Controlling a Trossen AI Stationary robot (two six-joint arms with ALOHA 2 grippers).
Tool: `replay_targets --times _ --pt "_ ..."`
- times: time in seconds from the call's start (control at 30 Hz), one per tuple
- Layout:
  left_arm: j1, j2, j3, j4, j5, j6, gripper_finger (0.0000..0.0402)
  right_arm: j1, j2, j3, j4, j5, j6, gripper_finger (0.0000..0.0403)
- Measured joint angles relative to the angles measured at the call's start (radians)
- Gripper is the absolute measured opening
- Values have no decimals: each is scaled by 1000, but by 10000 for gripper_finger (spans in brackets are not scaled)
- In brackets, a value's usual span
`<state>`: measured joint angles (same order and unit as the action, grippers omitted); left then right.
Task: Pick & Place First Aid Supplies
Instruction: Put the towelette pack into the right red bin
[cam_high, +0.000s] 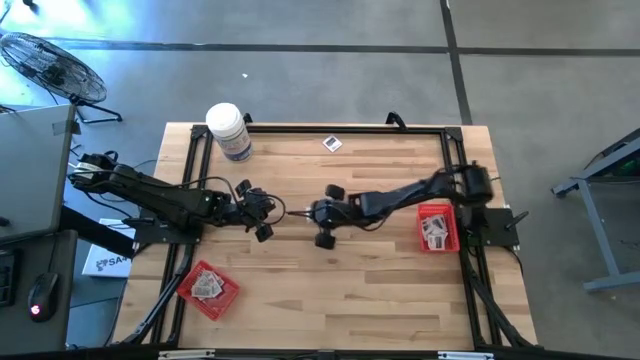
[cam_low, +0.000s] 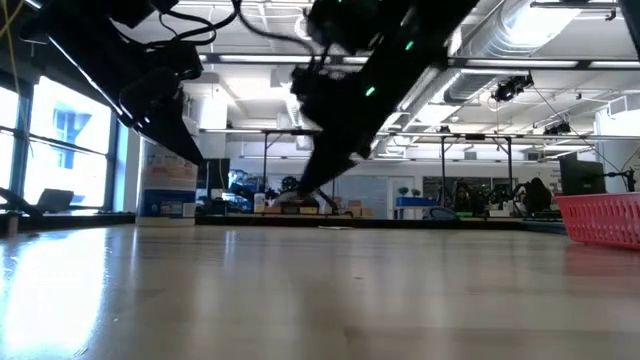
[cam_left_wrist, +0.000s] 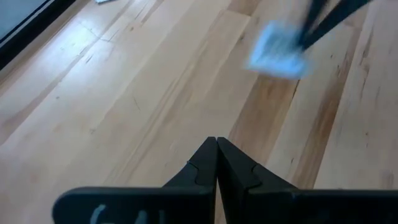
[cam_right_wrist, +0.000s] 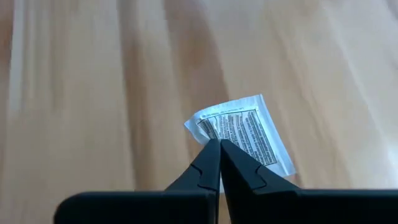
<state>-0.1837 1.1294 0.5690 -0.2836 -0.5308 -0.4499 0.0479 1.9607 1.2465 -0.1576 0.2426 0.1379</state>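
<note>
One first aid packet (cam_right_wrist: 249, 132), white with dark print, is in my right gripper (cam_right_wrist: 219, 142), which is shut on it over the table's middle (cam_high: 300, 212). The left wrist view shows the same packet (cam_left_wrist: 278, 50) blurred at the tips of the right arm's fingers (cam_left_wrist: 323, 22). My left gripper (cam_left_wrist: 216, 140) is shut with nothing between its fingers and hovers just left of the right one (cam_high: 272, 212). Another packet (cam_high: 332, 143) lies flat near the table's far edge. More packets lie in two red trays. My right gripper pinches the packet's edge near one corner (cam_right_wrist: 214, 130) between its two fingertips. The fingers slant downward from the table's right side. The rest of the packet sticks out past the tips, tilted, and looks lifted off the wood.
A red tray (cam_high: 437, 208) with packets sits by the right arm's base, and a second red tray (cam_high: 190, 290) sits at the near left. A white jar (cam_high: 228, 130) stands at the far left. Black rails (cam_high: 340, 130) frame the table.
</note>
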Motion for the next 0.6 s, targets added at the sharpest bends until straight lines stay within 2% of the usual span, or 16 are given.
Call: replay_targets --times 0.27,0.43,0.6 --pt "0 0 0 -1 0 0 1 142 -276 0 -600 36 257 2" --pt "0 0 0 19 -3 2 1 220 -421 0 -903 33 461 1" --pt "0 0 0 29 -2 12 1 263 -480 0 -1268 -60 646 1"
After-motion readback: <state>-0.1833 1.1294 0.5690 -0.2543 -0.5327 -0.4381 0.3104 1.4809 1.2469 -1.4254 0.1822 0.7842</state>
